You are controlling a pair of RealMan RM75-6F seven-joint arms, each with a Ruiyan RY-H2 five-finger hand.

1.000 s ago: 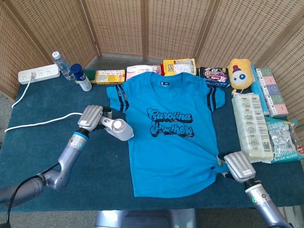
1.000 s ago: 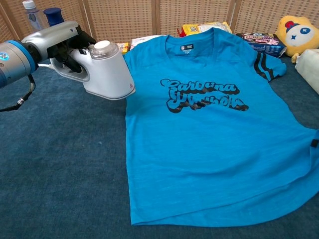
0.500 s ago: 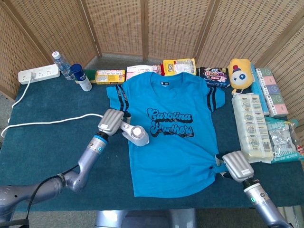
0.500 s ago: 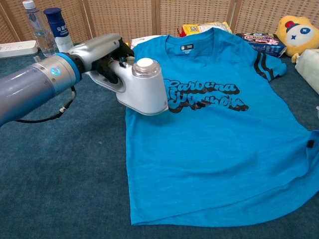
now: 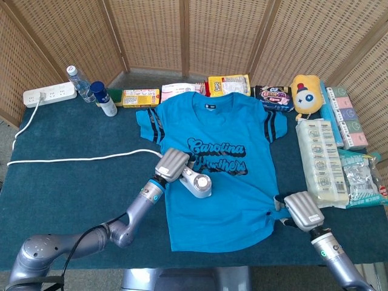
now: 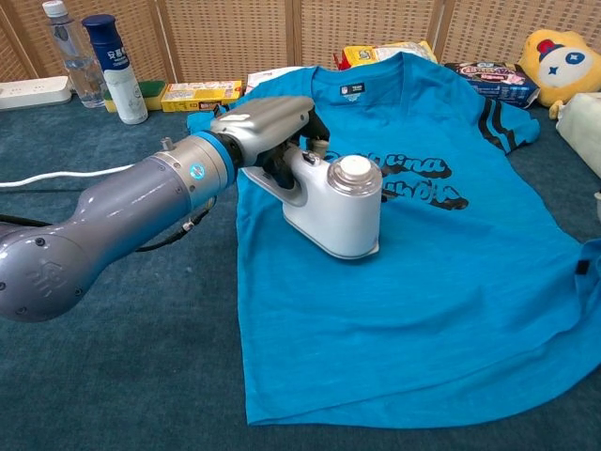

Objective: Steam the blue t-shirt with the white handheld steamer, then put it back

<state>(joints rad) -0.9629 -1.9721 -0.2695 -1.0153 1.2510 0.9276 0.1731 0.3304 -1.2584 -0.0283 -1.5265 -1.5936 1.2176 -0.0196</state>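
The blue t-shirt point(image 5: 224, 170) point(image 6: 441, 272) lies flat on the dark blue table, its black lettering facing up. My left hand point(image 5: 173, 165) point(image 6: 268, 127) grips the handle of the white handheld steamer point(image 5: 197, 182) point(image 6: 338, 209), which sits over the shirt's left middle, just below the lettering. A white cord point(image 5: 73, 159) trails left from the steamer. My right hand point(image 5: 303, 211) rests at the shirt's lower right hem, where the fabric is bunched; whether it holds the cloth is hidden under the hand.
Snack packets point(image 5: 228, 85), a yellow plush toy point(image 5: 305, 92) and boxes point(image 5: 321, 159) line the back and right edges. Two bottles point(image 6: 113, 66) and a power strip point(image 5: 48, 94) stand at the back left. Bare table point(image 5: 66, 188) lies left of the shirt.
My left hand has carried the steamer rightward, from beside the shirt's left edge onto the shirt's middle. The cord followed. The right hand stayed at the hem.
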